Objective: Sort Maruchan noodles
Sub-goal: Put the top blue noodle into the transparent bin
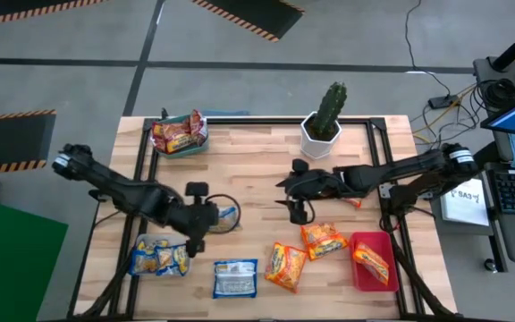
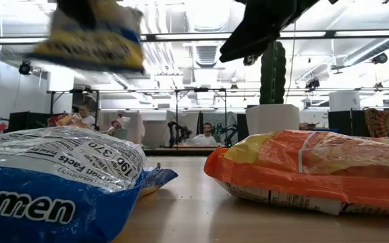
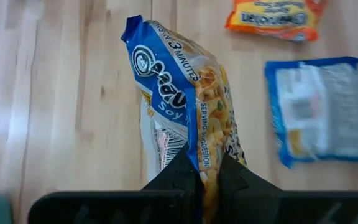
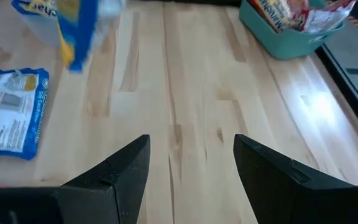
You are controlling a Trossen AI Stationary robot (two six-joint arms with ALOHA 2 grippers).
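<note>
My left gripper (image 1: 209,217) is over the table's middle-left, shut on a blue-yellow noodle packet (image 1: 226,217) that shows lifted in the low view (image 2: 93,34). My right gripper (image 1: 295,204) hovers open near the table's centre, in front of the cactus, its fingers (image 4: 191,168) over bare wood. Another blue packet (image 1: 235,277) lies flat near the near edge. Two orange packets (image 1: 286,266) (image 1: 323,240) lie on the table to its right. Blue packets fill the clear tray (image 1: 159,258), red-silver ones the green tray (image 1: 179,134), and an orange one the red tray (image 1: 371,259). My left gripper pinches the blue-yellow packet between its two fingers at the packet's end (image 3: 202,169) nearest the wrist. The fingers come from the table's left. The packet sticks out beyond the fingertips, turned edge-up, and is lifted clear of the table.
A cactus in a white pot (image 1: 327,125) stands at the far edge behind my right gripper. Black rails (image 1: 378,152) frame the table's sides. Bare wood shows between the two grippers (image 1: 257,179) and in front of the green tray.
</note>
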